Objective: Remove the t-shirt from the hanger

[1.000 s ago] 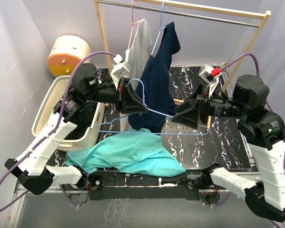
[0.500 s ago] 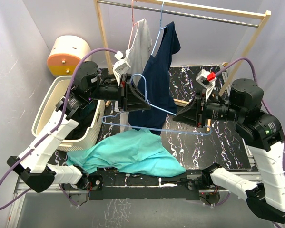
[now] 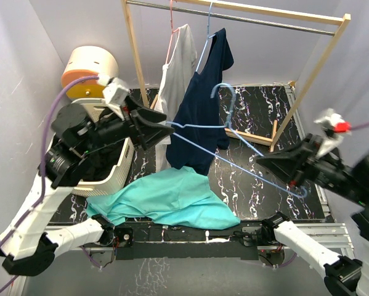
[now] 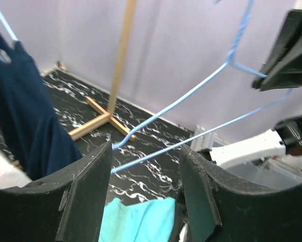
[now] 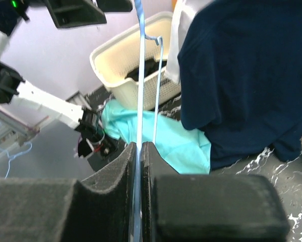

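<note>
At four o'clock in the overhead view the right tool [image 5: 139, 148] is pressed together on one shoulder end of a bare blue wire hanger [image 5: 139, 75], the wire running straight up out of the slit between its pads. Across at nine o'clock the left tool [image 4: 145, 156] is spread wide. The hanger's other end reaches into that gap and sits close against one finger [image 4: 87, 196], with nothing pinching it. The wire spans the air between the two arms, hook uppermost, and carries no cloth. The teal t-shirt [image 3: 172, 200] lies in a loose heap on the black marbled desk [image 3: 258, 111] at six o'clock, below the hanger and apart from it, so the removal looks done. I judge the shirt light, soft and limp. It should drape and bunch rather than hold a shape, and a pinch on a raised fold or at the hem would take it best. The hanger looks light, thin and springy, and likely to swivel in a one-point grip. At nine o'clock, just beside the shirt, a cream basket [image 3: 116, 176] holds something dark that I cannot make out. A round cream and orange tub [image 3: 89, 68] sits at ten o'clock, its contents hidden. At twelve o'clock a wooden rack [image 3: 135, 55] carries a navy shirt [image 3: 202, 117] and a white top [image 3: 178, 68] on their own hangers.
</note>
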You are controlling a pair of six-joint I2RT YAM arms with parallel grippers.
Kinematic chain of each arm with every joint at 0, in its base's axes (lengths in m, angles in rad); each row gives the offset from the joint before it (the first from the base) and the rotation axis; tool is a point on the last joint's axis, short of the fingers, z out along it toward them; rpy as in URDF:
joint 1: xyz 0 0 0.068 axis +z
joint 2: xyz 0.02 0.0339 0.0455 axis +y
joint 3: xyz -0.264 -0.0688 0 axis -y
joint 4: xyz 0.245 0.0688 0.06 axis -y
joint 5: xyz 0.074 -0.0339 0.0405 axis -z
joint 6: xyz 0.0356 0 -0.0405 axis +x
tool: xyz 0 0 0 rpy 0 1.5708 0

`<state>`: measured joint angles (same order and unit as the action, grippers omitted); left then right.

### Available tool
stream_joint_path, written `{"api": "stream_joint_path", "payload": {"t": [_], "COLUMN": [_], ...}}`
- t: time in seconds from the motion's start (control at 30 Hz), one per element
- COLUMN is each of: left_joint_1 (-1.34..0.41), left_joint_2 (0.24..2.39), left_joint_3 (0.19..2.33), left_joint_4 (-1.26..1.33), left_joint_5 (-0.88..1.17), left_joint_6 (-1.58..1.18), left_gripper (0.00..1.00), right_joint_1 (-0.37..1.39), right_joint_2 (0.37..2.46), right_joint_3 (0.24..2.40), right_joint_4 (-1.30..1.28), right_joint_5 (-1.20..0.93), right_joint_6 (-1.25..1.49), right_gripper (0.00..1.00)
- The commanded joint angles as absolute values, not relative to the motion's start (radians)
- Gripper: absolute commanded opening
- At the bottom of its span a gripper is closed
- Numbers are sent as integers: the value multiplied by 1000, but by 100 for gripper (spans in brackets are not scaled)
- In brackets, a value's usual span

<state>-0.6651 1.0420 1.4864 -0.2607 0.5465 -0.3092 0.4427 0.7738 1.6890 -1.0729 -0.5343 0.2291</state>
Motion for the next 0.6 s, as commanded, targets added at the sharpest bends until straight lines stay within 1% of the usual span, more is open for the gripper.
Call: {"api": "stream_joint_path", "payload": {"t": [0.0, 0.13, 0.23, 0.4, 0.57], "left_joint_1": [-669, -669, -669, -669, -669], "left_joint_2": [938, 880, 849, 814, 792], "left_joint_3": [1433, 1371, 1313, 1247, 1222], "left_joint_4": [-203, -214, -230, -267, -334], "left_joint_5": [334, 291, 261, 240, 197], "left_joint_6": [-285, -276, -275, -272, -255], "left_gripper": [54, 54, 53, 52, 51], "right_joint_1": [445, 452, 462, 482, 491], "right_joint_2": [723, 700, 692, 703, 707], "right_joint_3": [1824, 1899, 1884, 1750, 1617], "right_joint_4": [-1086, -1131, -1119, -1005, -813], "right_joint_5": [-391, -225, -29, 216, 369], "right_joint_6": [300, 335, 347, 337, 329], "right_gripper": [8, 8, 8, 8, 8]}}
